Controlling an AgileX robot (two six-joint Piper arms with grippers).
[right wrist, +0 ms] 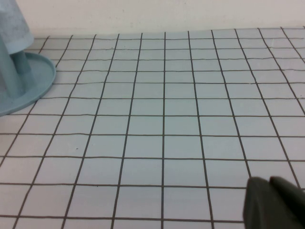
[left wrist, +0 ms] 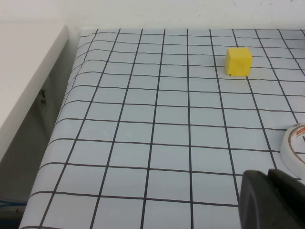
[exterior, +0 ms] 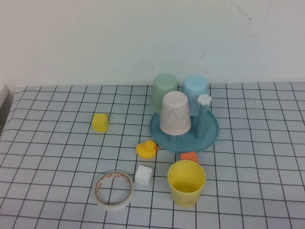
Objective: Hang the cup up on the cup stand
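Note:
The yellow cup (exterior: 186, 182) stands upright, mouth up, near the front of the table in the high view. Behind it sits the blue cup stand (exterior: 209, 136), its base (right wrist: 28, 86) also at the edge of the right wrist view. A speckled pinkish-white cup (exterior: 175, 113), a green cup (exterior: 165, 90) and a light blue cup (exterior: 195, 91) hang upside down on its pegs; one peg with a white flower cap (exterior: 204, 99) is free. Neither arm shows in the high view. My left gripper (left wrist: 269, 179) is shut and holds nothing, low over the table's left part. My right gripper (right wrist: 269, 183) is shut and holds nothing, over the right part.
A yellow cube (exterior: 100, 122) (left wrist: 238, 61) lies at the left. A rubber duck (exterior: 147, 149), a white cube (exterior: 143, 175), an orange block (exterior: 189, 156) and a tape roll (exterior: 114, 190) (left wrist: 295, 145) lie around the cup. The table's left edge (left wrist: 62, 124) drops off.

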